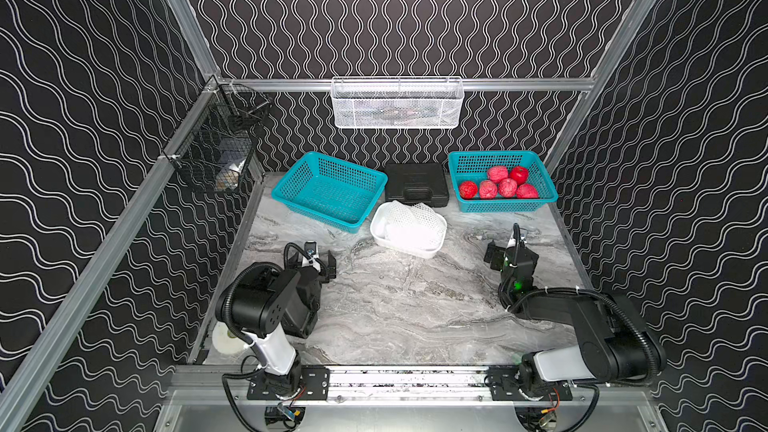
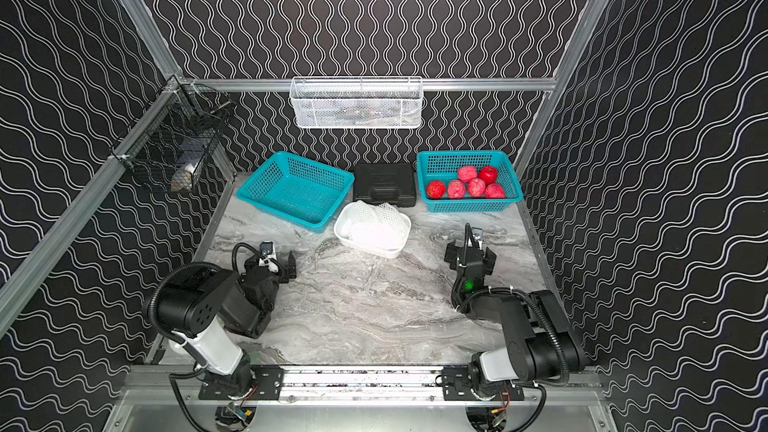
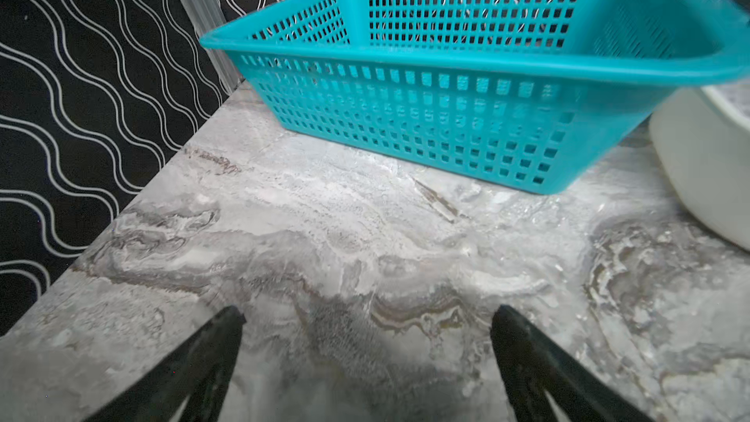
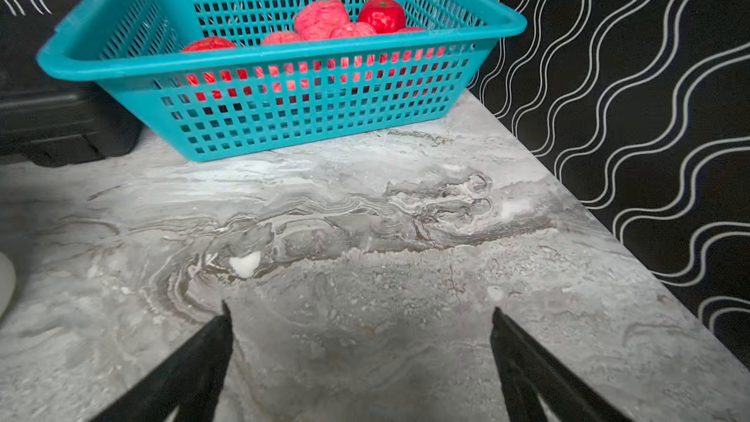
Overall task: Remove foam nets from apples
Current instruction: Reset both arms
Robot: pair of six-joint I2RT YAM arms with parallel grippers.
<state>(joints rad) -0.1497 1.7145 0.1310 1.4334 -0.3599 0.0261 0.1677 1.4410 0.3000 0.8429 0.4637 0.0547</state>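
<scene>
Several red apples (image 1: 507, 187) lie in the teal basket (image 1: 505, 205) at the back right; most look pinkish under foam nets (image 1: 497, 173), and one (image 1: 519, 174) is bare and shiny red. In the right wrist view the netted apples (image 4: 320, 18) show over the basket's wall (image 4: 284, 115). Loose white foam nets (image 1: 409, 220) fill the white tub (image 1: 399, 246) at mid-table. My left gripper (image 1: 311, 257) (image 3: 369, 312) stands open and empty over bare tabletop, short of the empty teal basket (image 3: 446, 115). My right gripper (image 1: 513, 249) (image 4: 361, 309) is open and empty, in front of the apple basket.
An empty teal basket (image 1: 332, 193) sits at the back left, beside the tub. A black case (image 1: 417, 184) lies between the two baskets. A white wire basket (image 1: 397, 103) hangs on the back wall, a black wire basket (image 1: 216, 151) on the left rail.
</scene>
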